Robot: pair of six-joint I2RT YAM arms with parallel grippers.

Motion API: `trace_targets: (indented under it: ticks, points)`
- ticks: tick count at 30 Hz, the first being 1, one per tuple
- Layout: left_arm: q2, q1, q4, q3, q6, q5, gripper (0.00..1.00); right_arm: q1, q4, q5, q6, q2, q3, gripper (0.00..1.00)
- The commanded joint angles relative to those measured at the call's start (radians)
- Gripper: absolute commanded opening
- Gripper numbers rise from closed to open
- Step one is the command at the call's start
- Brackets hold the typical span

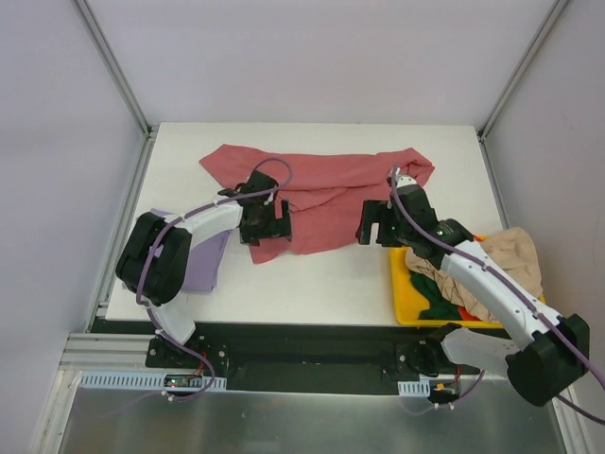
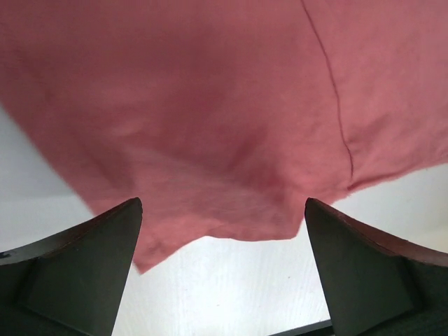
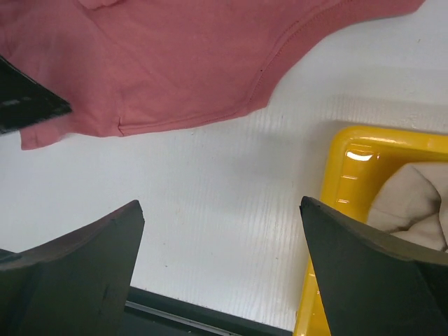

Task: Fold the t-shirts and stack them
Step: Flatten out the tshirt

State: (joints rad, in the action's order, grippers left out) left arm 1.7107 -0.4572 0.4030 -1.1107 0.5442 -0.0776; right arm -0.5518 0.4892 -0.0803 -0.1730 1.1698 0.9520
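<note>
Left gripper (image 2: 222, 210) spread wide over pink shirt (image 2: 210, 105) hem. Right gripper (image 3: 220, 210) spread over table (image 3: 203, 168), beside yellow bin (image 3: 336, 189).

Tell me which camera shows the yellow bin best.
The top view: it shows most of the yellow bin, heaped with shirts, partly behind the right arm. The right wrist view catches one corner only; the left wrist view, none.

R claw (image 3: 220, 204) spread wide; pink-red tee (image 3: 161, 63) nr yellow bin (image 3: 336, 182).
</note>
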Motion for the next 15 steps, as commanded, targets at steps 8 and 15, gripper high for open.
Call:
trace_targets:
  ticks: [8, 15]
  points:
    - [0.119, -0.319, -0.228, 0.092, 0.192, -0.252, 0.99, -0.003, 0.084, -0.130, -0.123, -0.257, -0.074, 0.96]
    - [0.248, -0.524, -0.343, -0.124, 0.257, -0.441, 0.99, -0.002, 0.130, -0.182, -0.146, -0.456, -0.125, 0.96]
